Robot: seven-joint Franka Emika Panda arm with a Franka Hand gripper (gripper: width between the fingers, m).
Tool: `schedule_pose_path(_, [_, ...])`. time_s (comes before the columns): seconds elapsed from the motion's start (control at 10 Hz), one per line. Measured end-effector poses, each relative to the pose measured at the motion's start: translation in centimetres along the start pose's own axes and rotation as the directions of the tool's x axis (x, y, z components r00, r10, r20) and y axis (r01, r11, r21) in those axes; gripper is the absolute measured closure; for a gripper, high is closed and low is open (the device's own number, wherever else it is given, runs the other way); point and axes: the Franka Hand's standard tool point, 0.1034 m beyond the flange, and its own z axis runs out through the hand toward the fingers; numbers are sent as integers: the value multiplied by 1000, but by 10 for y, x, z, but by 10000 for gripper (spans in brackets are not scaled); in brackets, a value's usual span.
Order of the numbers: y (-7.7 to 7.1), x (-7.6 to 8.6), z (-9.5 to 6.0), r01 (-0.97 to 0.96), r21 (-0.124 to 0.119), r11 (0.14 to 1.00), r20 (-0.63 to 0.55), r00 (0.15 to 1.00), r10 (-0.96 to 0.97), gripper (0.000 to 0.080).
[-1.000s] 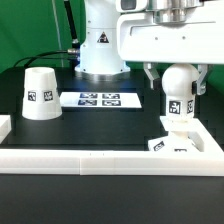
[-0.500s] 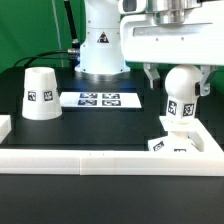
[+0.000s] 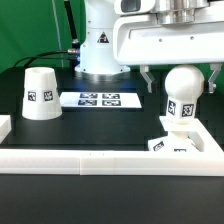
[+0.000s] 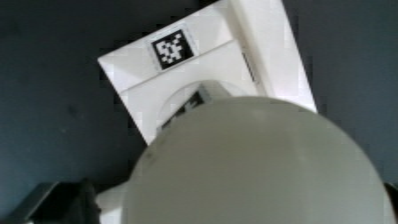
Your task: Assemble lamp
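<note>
The white round bulb (image 3: 184, 88) stands upright on its short tagged stem on the flat square base (image 3: 172, 147) at the exterior view's right. My gripper (image 3: 181, 80) is open around the bulb's top, with one finger on each side and a gap to each. The truncated-cone shade (image 3: 40, 93) stands on the table at the exterior view's left, far from the gripper. In the wrist view the bulb (image 4: 267, 160) fills most of the picture, with the tagged base (image 4: 178, 55) beyond it and one dark finger (image 4: 59, 203) at the edge.
The marker board (image 3: 98, 99) lies flat in the middle, in front of the arm's white pedestal (image 3: 100, 50). A long white border rail (image 3: 100, 160) runs along the front, with a short one (image 3: 5, 125) at the exterior view's left.
The fingers have spread apart from the bulb; they were close against it before. The bulb stays upright on the base.
</note>
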Motion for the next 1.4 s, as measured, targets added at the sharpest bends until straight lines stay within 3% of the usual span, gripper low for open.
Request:
schedule_pose_path(0.1, [0,0,0,76,0,997,0,997,-76,101])
schedule_pose_path(0.4, [-2,-1,0,400,-33,916,2,916,-400,101])
schedule_pose_path(0.6, [-5,-2,0,555,-49,830,10,831,-556,101])
schedule_pose_path(0.8, [-10,-5,0,723,-61,688,26,690,-723,101])
schedule_pose_path(1.4, [-9,-5,0,930,-50,363,55,366,-929,101])
